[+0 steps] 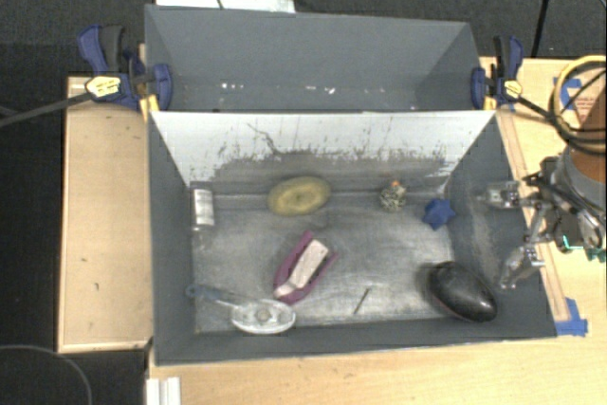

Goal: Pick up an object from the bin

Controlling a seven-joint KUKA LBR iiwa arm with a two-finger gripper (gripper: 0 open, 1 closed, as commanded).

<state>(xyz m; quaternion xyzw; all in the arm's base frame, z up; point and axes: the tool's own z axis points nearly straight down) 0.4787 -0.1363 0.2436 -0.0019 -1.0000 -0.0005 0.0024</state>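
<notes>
My gripper (pixel 508 233) hangs over the bin's right wall, its two metal fingers spread apart and nothing between them, so it is open. Nearest to it, a black oval lump (pixel 462 291) lies in the front right corner of the bin, just left of and below the lower fingertip. A small blue piece (pixel 437 212) rests against the right wall, left of the upper fingertip. A tiny brownish knob (pixel 393 195) sits further left by the back wall.
A yellow round pad (pixel 300 196) lies at the back middle, and a purple and white packet (pixel 303 266) in the centre. A clear spoon-like piece (pixel 254 314) is at the front left, a small silver cylinder (pixel 202 207) at the left wall, and a thin stick (pixel 363 301) near the front.
</notes>
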